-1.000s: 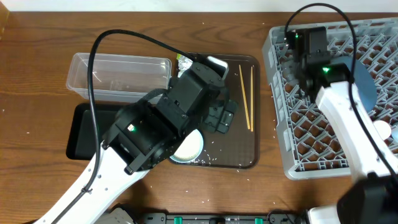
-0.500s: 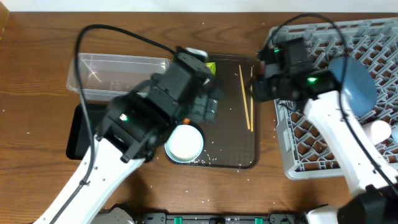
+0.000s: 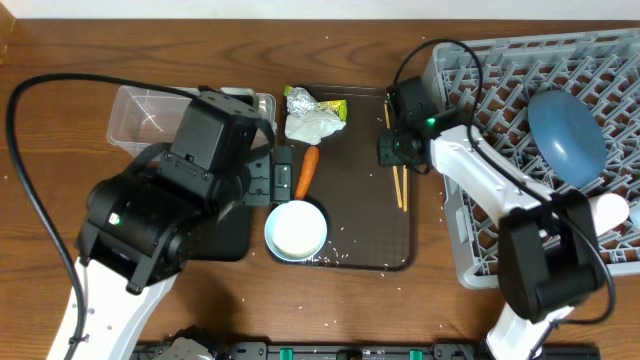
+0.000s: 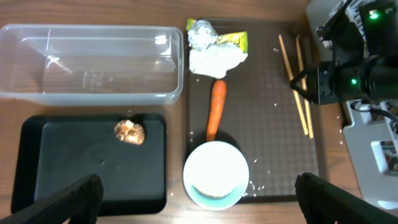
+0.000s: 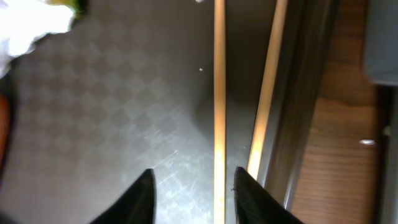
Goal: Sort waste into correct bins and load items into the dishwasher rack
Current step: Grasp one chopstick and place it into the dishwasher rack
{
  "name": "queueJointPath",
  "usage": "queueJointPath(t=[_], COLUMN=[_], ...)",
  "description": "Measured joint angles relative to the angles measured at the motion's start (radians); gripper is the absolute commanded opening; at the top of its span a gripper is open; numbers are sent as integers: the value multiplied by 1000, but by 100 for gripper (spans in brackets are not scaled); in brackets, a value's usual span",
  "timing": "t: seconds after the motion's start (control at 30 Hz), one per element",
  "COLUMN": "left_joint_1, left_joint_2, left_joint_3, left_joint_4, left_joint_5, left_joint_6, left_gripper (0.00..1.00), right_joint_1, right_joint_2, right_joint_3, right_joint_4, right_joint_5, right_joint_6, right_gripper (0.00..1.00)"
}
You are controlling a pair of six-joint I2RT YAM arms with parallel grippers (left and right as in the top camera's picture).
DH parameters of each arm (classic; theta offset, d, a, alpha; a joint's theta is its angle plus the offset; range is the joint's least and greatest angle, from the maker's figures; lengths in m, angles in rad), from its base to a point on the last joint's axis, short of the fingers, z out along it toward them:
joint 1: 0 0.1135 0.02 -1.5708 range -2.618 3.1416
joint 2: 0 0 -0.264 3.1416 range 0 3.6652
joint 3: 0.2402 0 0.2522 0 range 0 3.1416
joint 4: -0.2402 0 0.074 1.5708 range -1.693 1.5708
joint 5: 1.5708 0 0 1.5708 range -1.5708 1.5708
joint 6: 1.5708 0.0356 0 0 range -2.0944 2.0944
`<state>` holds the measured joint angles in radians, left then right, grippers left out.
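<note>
Pulling left gripper [image 3: 283,182] back left off the brown tray [image 3: 410,215], uncovering wrapper [image 4: 211,50] and carrot [image 4: 216,109]. Swinging right gripper [image 5: 194,196] off the rack [image 3: 500,230], down over the chopsticks [image 5: 219,93]. Closing right fingers, straddling one stick, gripping nothing. Crowding the other stick against the tray's raised edge. Holding left fingers wide apart, empty, high above bowl [image 4: 216,174]. Showing brown lump [image 4: 130,131] in black tray [image 4: 37,168], plate [image 3: 567,130] in rack. Leaving open floor between carrot and chopsticks.
</note>
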<state>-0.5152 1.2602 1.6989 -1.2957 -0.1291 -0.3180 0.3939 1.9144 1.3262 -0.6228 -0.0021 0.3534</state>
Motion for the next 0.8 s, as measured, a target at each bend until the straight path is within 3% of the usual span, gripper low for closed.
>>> queueJointPath(t=[0.23, 0.33, 0.57, 0.8], left_joint_1=[1, 1, 1, 1], left_joint_2=[8, 8, 9, 9], left_joint_3=[0, 0, 0, 0], left_joint_4=[-18, -19, -20, -21], left_joint_5=[3, 3, 4, 7], left_joint_6=[0, 0, 0, 0], left_gripper=[99, 99, 99, 99], right_joint_1=[0, 0, -2, -51], right_joint_2=[100, 103, 58, -273], right_joint_3=[-1, -2, -6, -13], right_joint_4=[8, 25, -24, -84], right_joint_5=[2, 1, -50, -75], right_joint_6=[23, 19, -79, -225], right_gripper=[25, 1, 1, 1])
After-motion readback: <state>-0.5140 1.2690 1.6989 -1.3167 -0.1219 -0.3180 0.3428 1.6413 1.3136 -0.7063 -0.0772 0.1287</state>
